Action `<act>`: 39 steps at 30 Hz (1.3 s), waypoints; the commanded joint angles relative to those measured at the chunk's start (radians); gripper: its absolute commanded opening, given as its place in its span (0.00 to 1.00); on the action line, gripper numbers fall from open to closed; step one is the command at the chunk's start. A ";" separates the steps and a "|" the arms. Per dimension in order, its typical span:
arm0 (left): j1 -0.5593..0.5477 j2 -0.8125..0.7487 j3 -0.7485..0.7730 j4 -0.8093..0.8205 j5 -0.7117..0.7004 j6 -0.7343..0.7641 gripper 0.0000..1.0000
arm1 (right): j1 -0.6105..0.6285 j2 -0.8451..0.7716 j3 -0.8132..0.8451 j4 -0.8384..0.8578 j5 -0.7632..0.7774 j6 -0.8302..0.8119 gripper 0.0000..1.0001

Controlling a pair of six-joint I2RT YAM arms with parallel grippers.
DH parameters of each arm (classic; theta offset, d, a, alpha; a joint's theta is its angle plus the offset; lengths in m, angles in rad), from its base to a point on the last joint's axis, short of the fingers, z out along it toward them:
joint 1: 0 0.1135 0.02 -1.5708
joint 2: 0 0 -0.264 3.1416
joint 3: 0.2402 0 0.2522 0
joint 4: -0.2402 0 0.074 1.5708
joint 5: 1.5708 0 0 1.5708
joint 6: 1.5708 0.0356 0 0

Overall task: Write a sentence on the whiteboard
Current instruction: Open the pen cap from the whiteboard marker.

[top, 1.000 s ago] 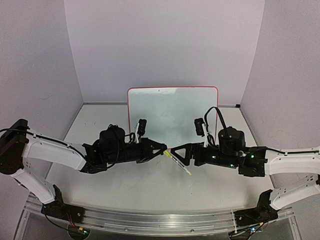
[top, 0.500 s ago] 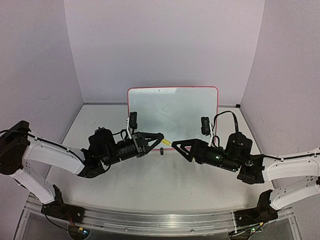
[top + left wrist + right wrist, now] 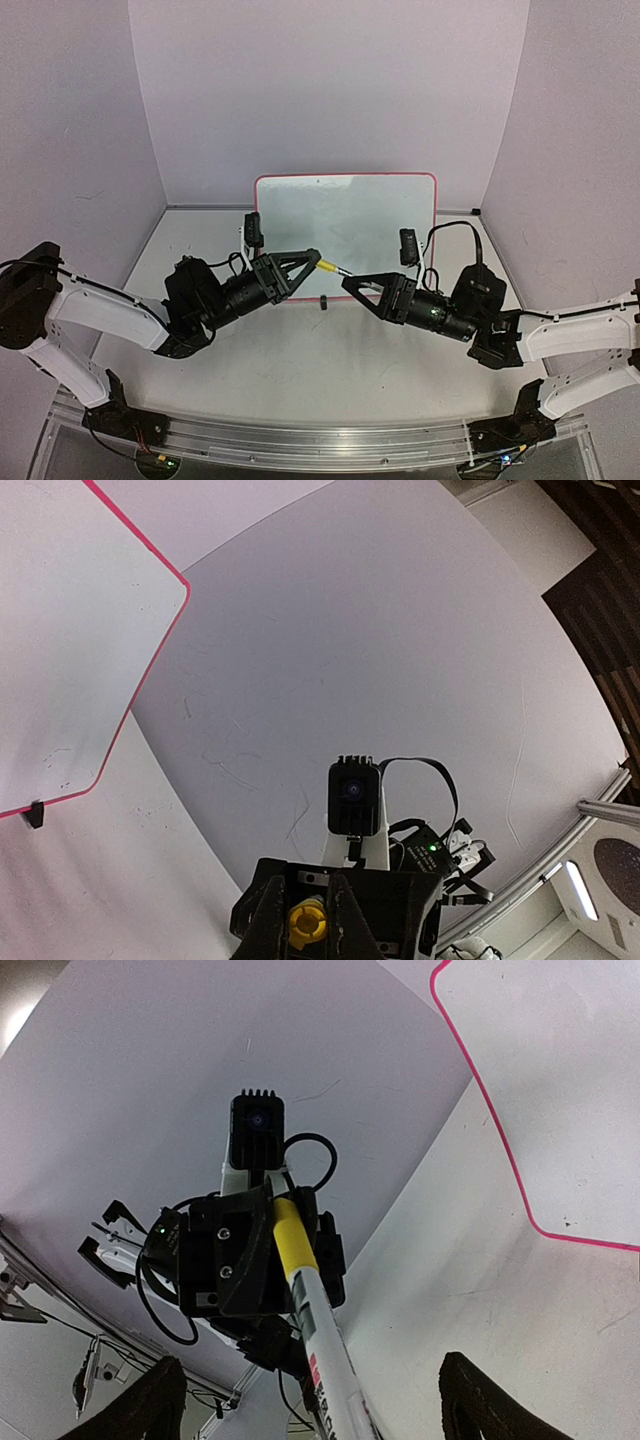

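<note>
1. Against lilac back wall, standing on edge at 12 o'clock of tabletop point(image 3: 300, 360): whiteboard point(image 3: 345, 215).
2. Clamping yellow-ended marker point(image 3: 328, 266) in left claw point(image 3: 313, 257), reaching in from 9 o'clock.
3. Straddling marker's barrel with right claw point(image 3: 348, 283), jaws spread wide, reaching in from 3 o'clock.

That was a robotics lab, no question: a boxed-in test cell. Plain white panels point(image 3: 330, 90) closed off the back and both sides, and the counter point(image 3: 300, 365) below was the same bare white. Along its near edge ran an aluminium rail point(image 3: 320, 437), and there they were, bolted to it: the left arm point(image 3: 105, 305) and the right arm point(image 3: 570, 325), white links, black joints. A small black camera point(image 3: 354, 797) rode the wrist, a cable point(image 3: 425, 770) looping loose behind it, a green light point(image 3: 431, 848) glowing on the housing. A whiteboard point(image 3: 340, 220) stood at the back. Past the panel edge, dark slats point(image 3: 600, 560) showed.
</note>
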 commanded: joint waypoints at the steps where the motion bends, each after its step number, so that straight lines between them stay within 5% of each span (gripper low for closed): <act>1: -0.005 0.010 0.000 0.053 0.020 -0.005 0.00 | -0.003 -0.009 -0.017 0.075 0.017 0.010 0.81; 10: -0.007 0.006 -0.007 0.023 0.026 -0.001 0.00 | -0.002 -0.021 -0.011 0.076 0.026 0.000 0.74; 21: -0.010 0.022 -0.001 0.021 0.039 -0.008 0.00 | -0.002 -0.018 -0.001 0.076 0.037 -0.008 0.53; 28: -0.013 0.027 -0.003 0.021 0.041 -0.014 0.00 | -0.002 -0.014 -0.002 0.076 0.049 -0.007 0.32; 34: -0.013 0.025 -0.014 0.050 0.013 -0.022 0.00 | -0.001 -0.023 -0.026 0.077 0.091 0.002 0.01; 39: -0.010 -0.025 -0.049 0.079 -0.120 -0.005 0.00 | -0.002 -0.038 -0.070 0.081 0.115 0.017 0.00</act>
